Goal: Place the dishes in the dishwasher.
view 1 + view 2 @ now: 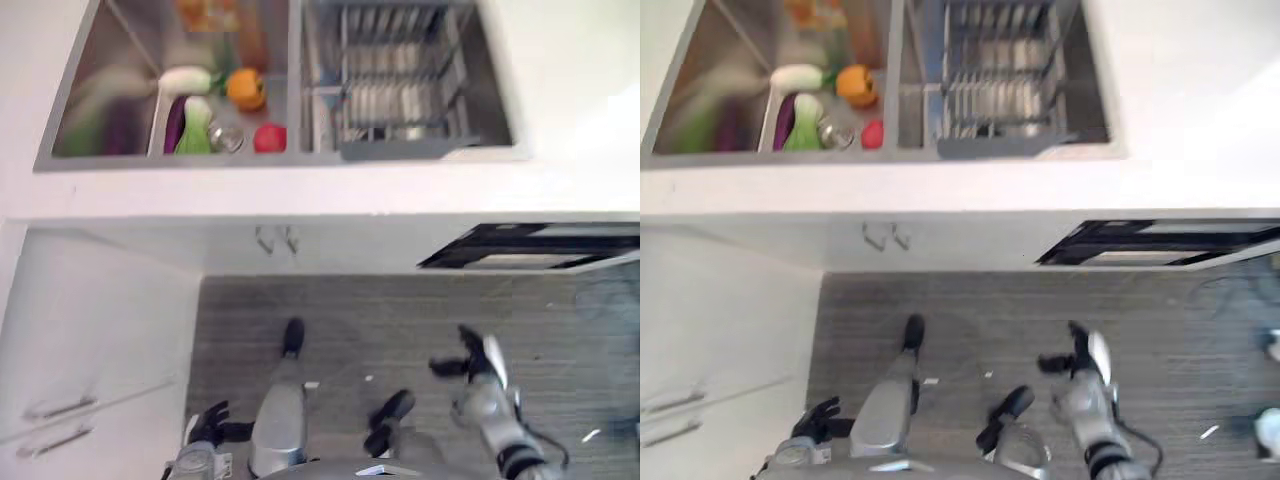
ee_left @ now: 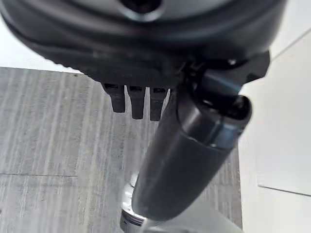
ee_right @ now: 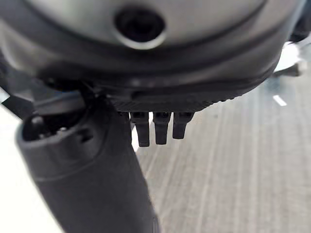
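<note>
Steel wire rack sits in the countertop basin, well apart from both hands. Left hand [image 1: 208, 428] and right hand [image 1: 470, 365] hang low over grey wood-grain floor [image 1: 400, 320], fingers relaxed, holding nothing.

I'm looking down on a white countertop [image 1: 300, 190] with a double stainless steel sink [image 1: 294, 80] set into it. The left basin holds produce — an orange pepper [image 1: 245, 88], a red tomato [image 1: 269, 138], a white radish [image 1: 186, 79] and a green vegetable [image 1: 197, 128]. The right basin carries a grey wire dish rack [image 1: 395, 85]. Below is grey wood-grain floor [image 1: 400, 330].
</note>
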{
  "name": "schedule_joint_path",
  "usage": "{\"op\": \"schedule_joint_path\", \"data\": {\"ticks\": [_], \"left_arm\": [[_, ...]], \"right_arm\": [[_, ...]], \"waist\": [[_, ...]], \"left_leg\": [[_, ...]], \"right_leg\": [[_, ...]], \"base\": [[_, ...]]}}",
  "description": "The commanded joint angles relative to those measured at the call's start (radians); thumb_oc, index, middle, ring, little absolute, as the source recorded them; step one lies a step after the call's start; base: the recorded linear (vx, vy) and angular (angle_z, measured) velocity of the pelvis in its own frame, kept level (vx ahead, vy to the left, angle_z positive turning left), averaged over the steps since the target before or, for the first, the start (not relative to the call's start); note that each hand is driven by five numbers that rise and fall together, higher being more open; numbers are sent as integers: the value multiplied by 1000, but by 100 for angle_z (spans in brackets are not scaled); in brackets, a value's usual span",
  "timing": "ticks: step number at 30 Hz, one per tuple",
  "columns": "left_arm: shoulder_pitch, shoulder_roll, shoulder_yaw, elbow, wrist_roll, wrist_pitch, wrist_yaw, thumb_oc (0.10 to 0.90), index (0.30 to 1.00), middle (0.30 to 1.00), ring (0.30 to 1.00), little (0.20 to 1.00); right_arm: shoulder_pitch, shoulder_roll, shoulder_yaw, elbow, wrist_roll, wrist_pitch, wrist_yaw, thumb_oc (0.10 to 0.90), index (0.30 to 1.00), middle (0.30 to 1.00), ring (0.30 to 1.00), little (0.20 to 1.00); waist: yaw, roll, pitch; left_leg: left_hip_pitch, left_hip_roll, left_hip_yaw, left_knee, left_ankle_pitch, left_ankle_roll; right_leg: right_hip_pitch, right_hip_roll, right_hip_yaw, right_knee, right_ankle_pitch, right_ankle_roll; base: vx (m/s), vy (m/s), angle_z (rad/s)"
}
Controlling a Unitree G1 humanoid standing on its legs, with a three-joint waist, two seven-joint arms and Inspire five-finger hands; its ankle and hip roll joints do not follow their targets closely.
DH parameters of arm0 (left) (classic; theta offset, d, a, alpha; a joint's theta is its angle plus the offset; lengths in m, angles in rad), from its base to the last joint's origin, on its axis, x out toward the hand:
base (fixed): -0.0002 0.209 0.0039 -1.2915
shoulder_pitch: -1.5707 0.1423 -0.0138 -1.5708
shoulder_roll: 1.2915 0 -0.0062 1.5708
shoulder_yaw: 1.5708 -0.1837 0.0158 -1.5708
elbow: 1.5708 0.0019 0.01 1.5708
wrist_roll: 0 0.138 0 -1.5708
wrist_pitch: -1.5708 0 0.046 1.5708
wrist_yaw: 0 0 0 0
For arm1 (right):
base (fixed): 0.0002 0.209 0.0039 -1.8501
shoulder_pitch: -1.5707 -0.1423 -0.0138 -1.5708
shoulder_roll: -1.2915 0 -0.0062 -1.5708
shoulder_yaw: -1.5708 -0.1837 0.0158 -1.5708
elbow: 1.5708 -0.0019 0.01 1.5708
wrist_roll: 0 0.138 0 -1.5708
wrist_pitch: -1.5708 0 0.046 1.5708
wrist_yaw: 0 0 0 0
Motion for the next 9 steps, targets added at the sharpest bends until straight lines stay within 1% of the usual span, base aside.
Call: {"op": "schedule_joint_path", "data": {"ticks": [1, 3, 4, 5, 6, 7, 8, 9], "left_arm": [[37, -8, -58, 79, 60, 11, -7, 800, 900, 900, 900, 900], [34, -16, -60, 99, 69, 11, -15, 800, 900, 900, 900, 900], [34, -16, -59, 100, 70, 10, -15, 800, 900, 900, 900, 900], [32, -20, -63, 107, 78, 9, -16, 800, 900, 900, 900, 900], [22, -26, -70, 133, 91, 12, -19, 800, 900, 900, 900, 900], [22, -26, -69, 134, 91, 11, -19, 800, 900, 900, 900, 900], [13, -29, -70, 156, 102, 16, -25, 800, 900, 900, 900, 900], [13, -29, -70, 157, 102, 15, -25, 800, 900, 900, 900, 900]], "right_arm": [[-80, -122, -28, 58, -33, -27, 2, 800, 900, 900, 900, 900], [-74, -106, -22, 150, -41, -16, 20, 800, 900, 900, 900, 900], [-76, -106, -21, 154, -41, -18, 20, 800, 900, 900, 900, 900], [-73, -98, -18, 199, -44, -12, 28, 800, 900, 900, 900, 900], [-70, -80, -20, 287, -40, 0, 51, 800, 900, 900, 900, 900], [-71, -80, -19, 289, -39, -2, 51, 800, 900, 900, 900, 900], [-57, -62, -23, 347, -33, 7, 71, 800, 900, 900, 900, 900], [-57, -62, -23, 348, -32, 7, 71, 800, 900, 900, 900, 900]], "waist": [[24, 51, -92], [18, 52, -120], [19, 52, -120], [15, 54, -131], [10, 55, -149], [10, 55, -149], [6, 56, -164], [6, 56, -164]], "left_leg": [[111, 72, 89, 9, -142, -61], [132, 74, 99, 9, -148, -61], [133, 75, 100, 9, -148, -62], [142, 75, 102, 9, -150, -60], [158, 77, 111, 11, -153, -60], [158, 77, 111, 11, -154, -60], [175, 79, 113, 11, -158, -58], [176, 79, 113, 11, -159, -58]], "right_leg": [[-18, -20, 41, 24, -84, 19], [-4, -19, 45, 23, -89, 18], [-3, -19, 46, 23, -89, 18], [2, -18, 50, 23, -92, 17], [15, -17, 55, 25, -97, 13], [15, -17, 56, 25, -97, 13], [28, -16, 57, 29, -101, 12], [29, -16, 57, 29, -101, 12]], "base": [[44, 50, -25], [27, 46, -30], [17, 33, -28], [25, 28, -19], [24, 28, -8], [40, 33, -3], [21, 18, 4], [31, 27, 2]]}}
